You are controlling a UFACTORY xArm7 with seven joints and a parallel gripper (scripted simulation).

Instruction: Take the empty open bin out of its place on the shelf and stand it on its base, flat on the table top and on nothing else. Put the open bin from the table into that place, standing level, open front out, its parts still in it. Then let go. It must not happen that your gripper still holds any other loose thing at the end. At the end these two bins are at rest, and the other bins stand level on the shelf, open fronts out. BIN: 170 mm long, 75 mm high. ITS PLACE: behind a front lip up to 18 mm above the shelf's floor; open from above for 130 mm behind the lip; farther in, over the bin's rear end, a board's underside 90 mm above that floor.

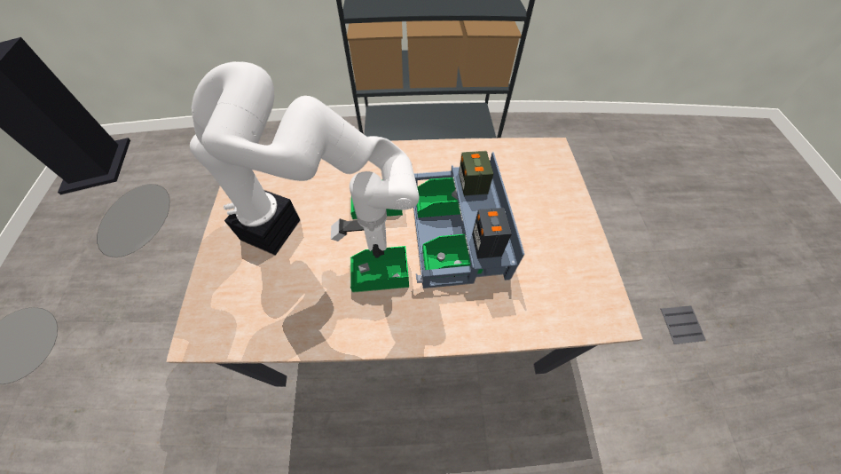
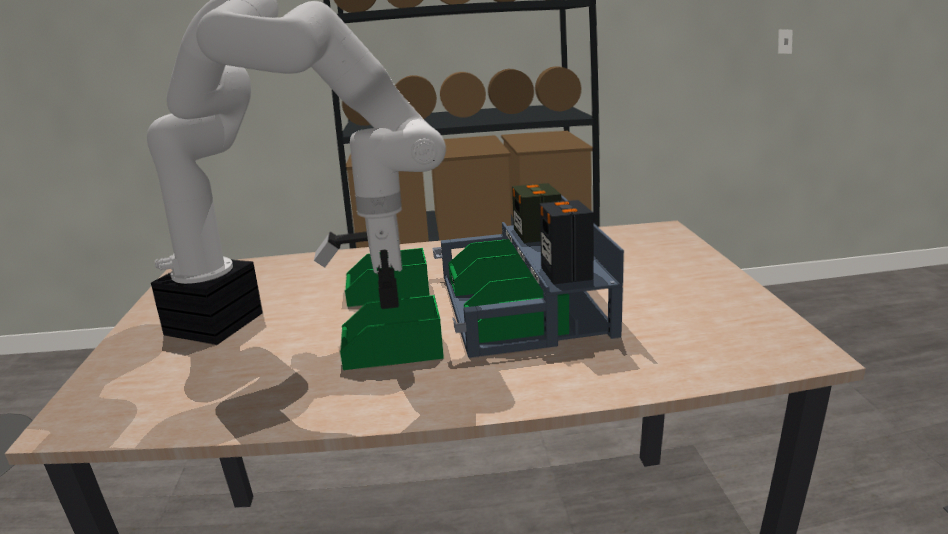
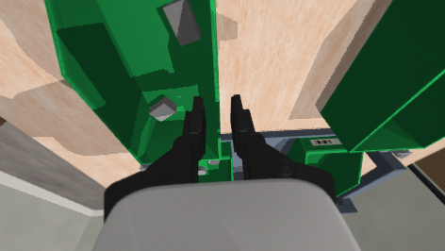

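Note:
A green open bin (image 1: 376, 285) (image 2: 391, 348) (image 3: 113, 28) stands on the table top with grey parts (image 1: 363, 267) (image 3: 162, 109) in it, its lower, open front away from the shelf. My gripper (image 1: 377, 253) (image 2: 388, 306) (image 3: 217, 108) is partly open, pointing down at this bin's far side wall. In the wrist view one finger is on the wall's inner side, the other outside it, with gaps between. Another green bin (image 1: 393, 213) (image 2: 414, 285) (image 3: 387, 94) stands farther back on the table; no parts show in it, but the arm hides much of it. The place on the shelf (image 1: 438, 228) is vacant.
Green bins stand on the shelf on both sides of that place, one at the back (image 1: 438, 206) (image 2: 490, 273) and one at the near end (image 1: 452, 244) (image 2: 510, 328). Dark boxes (image 1: 475, 177) (image 1: 492, 238) (image 2: 567, 245) stand on the raised board behind. A side rail (image 2: 507, 309) closes the near end.

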